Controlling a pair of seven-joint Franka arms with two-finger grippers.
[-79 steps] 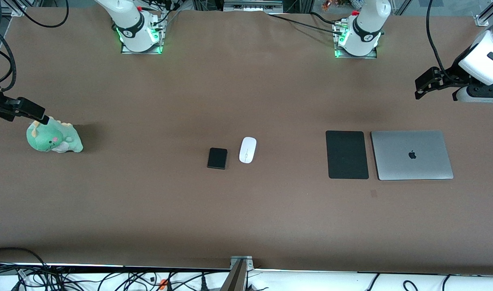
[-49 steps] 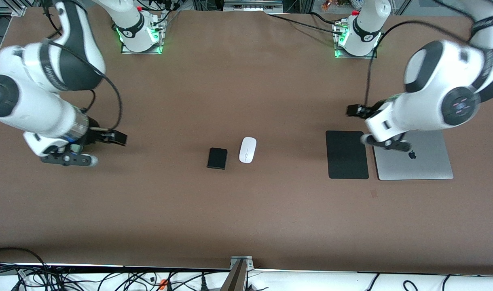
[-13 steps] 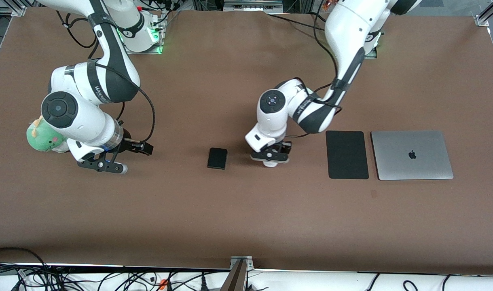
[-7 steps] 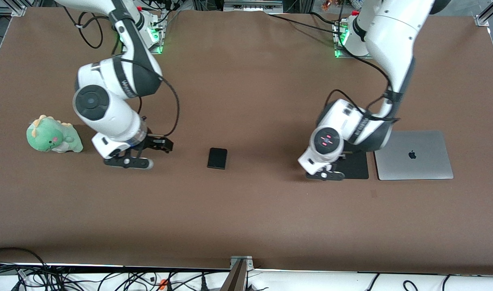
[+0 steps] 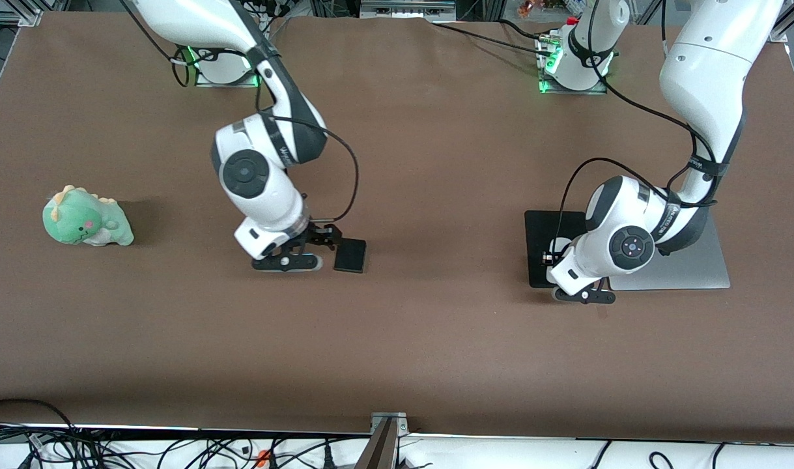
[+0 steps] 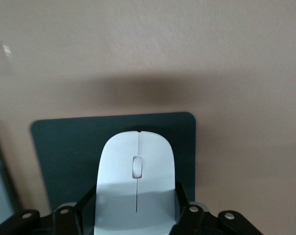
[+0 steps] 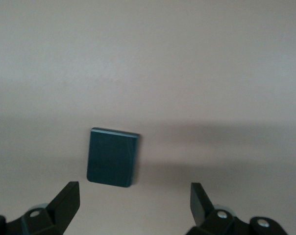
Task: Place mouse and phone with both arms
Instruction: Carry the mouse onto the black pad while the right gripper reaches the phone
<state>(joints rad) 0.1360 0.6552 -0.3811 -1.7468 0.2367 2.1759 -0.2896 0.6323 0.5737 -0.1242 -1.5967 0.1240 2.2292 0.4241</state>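
Gripping the mouse (image 6: pixel 136 181), the left gripper (image 6: pixel 136 220) hangs over the pad (image 6: pixel 55 142).

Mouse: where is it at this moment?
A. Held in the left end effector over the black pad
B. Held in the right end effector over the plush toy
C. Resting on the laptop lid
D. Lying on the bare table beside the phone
A. The left wrist view shows the mouse clamped between the left end effector fingers, with the black pad below it.
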